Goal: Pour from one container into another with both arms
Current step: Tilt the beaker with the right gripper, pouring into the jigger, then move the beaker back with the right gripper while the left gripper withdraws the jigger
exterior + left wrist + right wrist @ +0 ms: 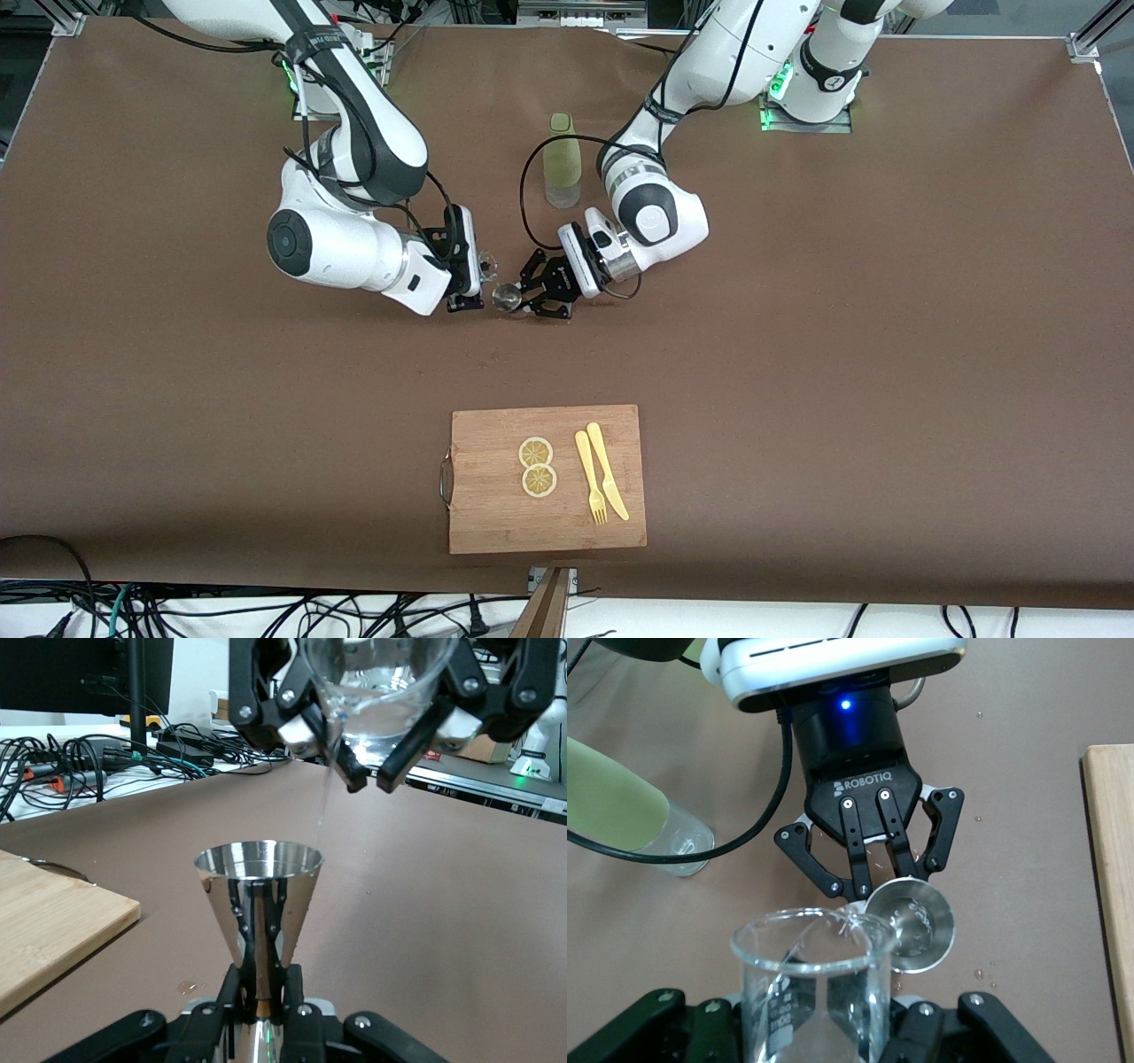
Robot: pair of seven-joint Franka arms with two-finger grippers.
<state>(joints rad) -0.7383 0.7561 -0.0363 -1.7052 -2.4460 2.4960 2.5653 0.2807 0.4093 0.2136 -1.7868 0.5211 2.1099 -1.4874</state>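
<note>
Front view: left gripper [532, 292] sits low over mid-table, fingers closed on a small steel jigger [507, 297]. Right gripper [467, 282] is just beside it, toward the right arm's end, holding a clear glass beaker [485, 266] tipped toward the jigger. A green bottle [562, 159] stands upright on the table [886, 354], farther from the camera than both grippers and near the left arm [656, 213]. The right arm [354, 239] comes from its own base. A wooden board [547, 478] lies near the camera edge with two lemon slices [537, 466], a yellow fork [590, 477] and a yellow knife [607, 470] on it.

Left wrist view: jigger [257, 904] stands upright, its waist pinched between the left gripper's fingers [239, 992]. The beaker [381, 691] hangs above it, tilted, clamped by the right gripper [372, 735]. A thin stream of water [326, 788] falls from the beaker lip to the jigger's rim. The board corner [53, 921] shows at the side. A small wet spot [188, 987] lies on the table by the jigger.

Right wrist view: beaker [811, 992] is held in the right gripper [824, 1028], its mouth next to the jigger [914, 923]. The left gripper [881, 886] holds the jigger with its fingers closed; "ROBOTIQ" is printed on its body. White graduation marks on the beaker cannot be read. The bottle [620, 806] stands near the left gripper. Droplets [980, 973] dot the table.
</note>
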